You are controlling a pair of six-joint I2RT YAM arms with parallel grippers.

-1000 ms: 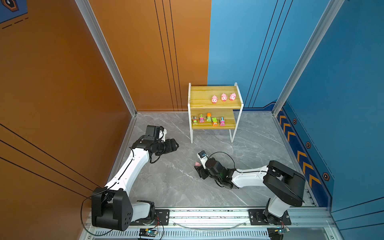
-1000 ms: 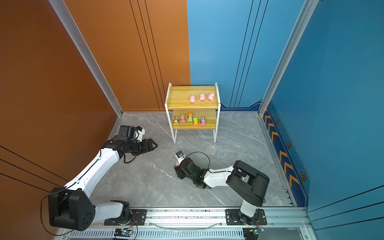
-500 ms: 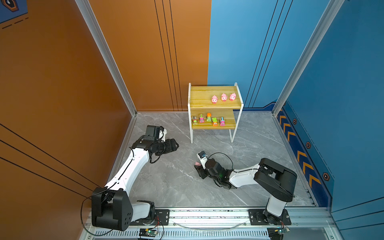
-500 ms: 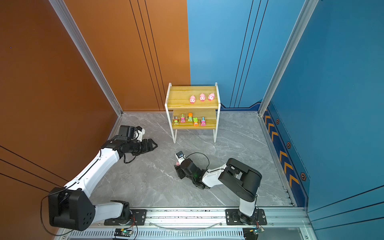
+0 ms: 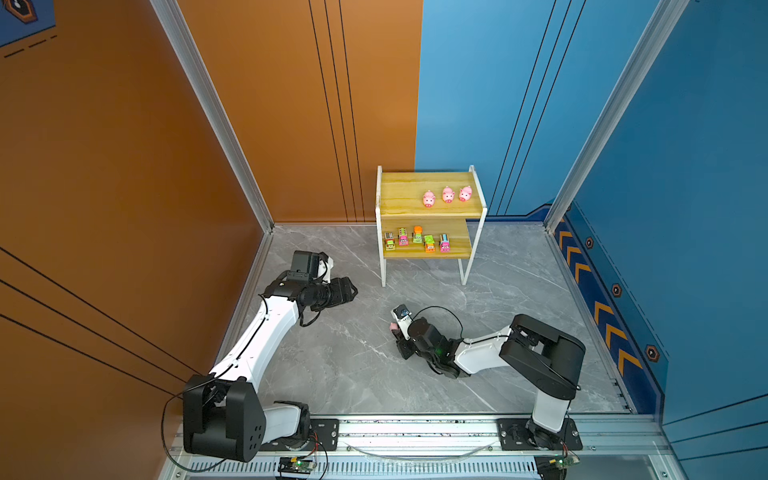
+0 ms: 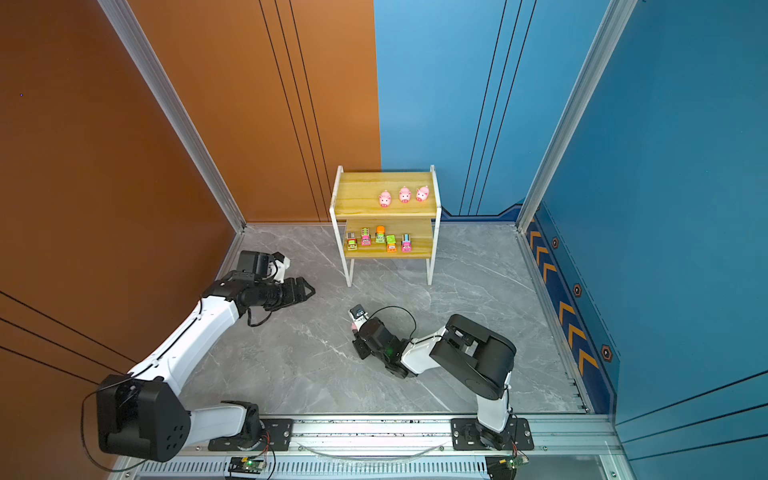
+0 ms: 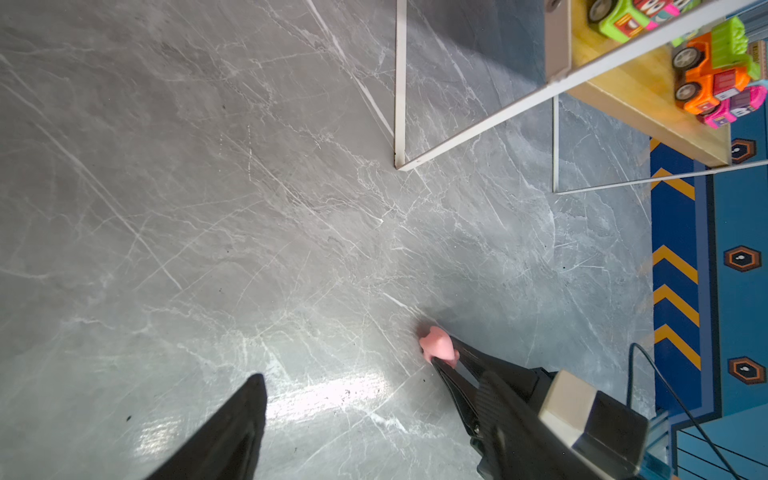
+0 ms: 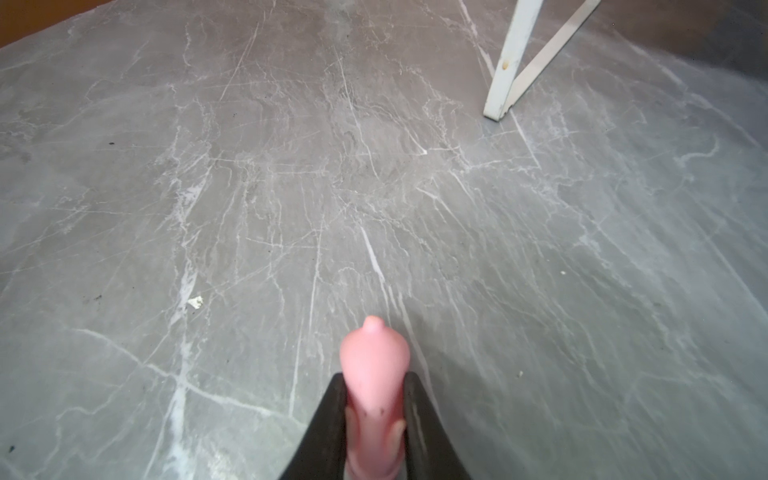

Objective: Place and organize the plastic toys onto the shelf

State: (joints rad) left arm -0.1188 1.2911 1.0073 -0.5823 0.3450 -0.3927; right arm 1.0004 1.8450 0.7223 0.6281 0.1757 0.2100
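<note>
Since a second ago the right gripper (image 5: 395,332) has clamped on the pink pig (image 5: 392,328) on the grey floor (image 5: 353,365), in front of the shelf (image 5: 428,208); both top views show three pigs (image 6: 404,194) on its upper board, five trucks (image 6: 379,241) on the lower, bare floor all round its legs; left wrist view: left gripper (image 7: 357,399) spread wide, holding nothing, well short of the shelf; right wrist view: black fingers (image 8: 328,419) squeeze the pig's flanks.
</note>
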